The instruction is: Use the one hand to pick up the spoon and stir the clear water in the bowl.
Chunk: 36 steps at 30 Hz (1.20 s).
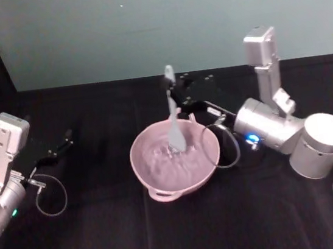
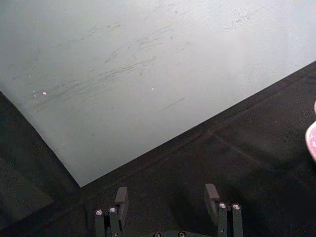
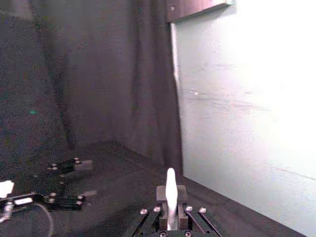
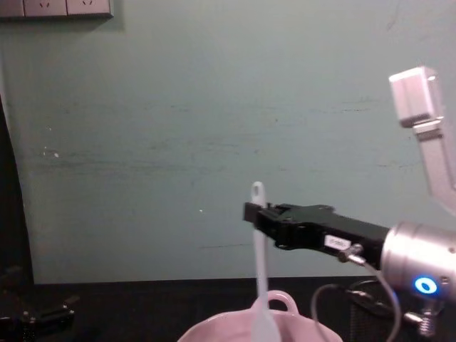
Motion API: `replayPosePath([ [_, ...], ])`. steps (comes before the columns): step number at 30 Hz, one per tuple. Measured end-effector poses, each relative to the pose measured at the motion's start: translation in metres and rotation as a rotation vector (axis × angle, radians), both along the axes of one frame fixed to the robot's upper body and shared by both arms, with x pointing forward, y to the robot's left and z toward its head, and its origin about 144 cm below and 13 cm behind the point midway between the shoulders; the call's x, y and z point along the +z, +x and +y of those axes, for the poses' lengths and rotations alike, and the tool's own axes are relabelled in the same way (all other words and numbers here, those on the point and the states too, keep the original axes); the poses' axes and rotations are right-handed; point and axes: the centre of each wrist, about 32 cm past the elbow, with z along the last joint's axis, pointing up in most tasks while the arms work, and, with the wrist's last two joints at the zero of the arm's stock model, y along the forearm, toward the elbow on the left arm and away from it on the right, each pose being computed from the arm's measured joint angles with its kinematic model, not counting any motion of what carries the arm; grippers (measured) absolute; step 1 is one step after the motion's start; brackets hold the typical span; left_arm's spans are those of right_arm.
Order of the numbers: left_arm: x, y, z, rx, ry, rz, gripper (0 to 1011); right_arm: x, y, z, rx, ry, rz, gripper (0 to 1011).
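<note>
Closed on the long slim white plastic spoon: the black right gripper, reaching out from a silver cylindrical wrist with a blue ring light. Pinched high up, just under the handle end with the small hole, as seen from the chest. In the right wrist view, only the white handle tip standing up between the two fingers.

Hanging nearly upright below this gripper, flat blade down inside the pale pink glossy round bowl. Hard to tell how deep the blade goes. Around the blade, the clear water, visible only as faint glints against the pink.

Directly under the gripper, the bowl itself, resting on the black tabletop, with a small loop handle on the rim nearest the robot.

Well apart from the right gripper and the bowl, on the far side: the black left gripper, low over the tabletop, fingers spread apart.
</note>
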Motion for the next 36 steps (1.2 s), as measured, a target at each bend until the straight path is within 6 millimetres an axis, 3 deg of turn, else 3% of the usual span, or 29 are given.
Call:
replayPosePath([
  [6, 0.000, 0.000, 0.000, 0.000, 0.000, 0.000, 1011, 0.003, -0.009, -0.024, -0.057, -0.009, -0.003, 116],
  [15, 0.000, 0.000, 0.000, 0.000, 0.000, 0.000, 1011, 0.006, -0.022, -0.028, -0.051, -0.021, -0.003, 116],
  [27, 0.000, 0.000, 0.000, 0.000, 0.000, 0.000, 1011, 0.001, -0.034, 0.005, 0.063, -0.028, 0.008, 116],
  [36, 0.000, 0.000, 0.000, 0.000, 0.000, 0.000, 1011, -0.002, -0.027, 0.032, 0.126, -0.005, 0.007, 116],
])
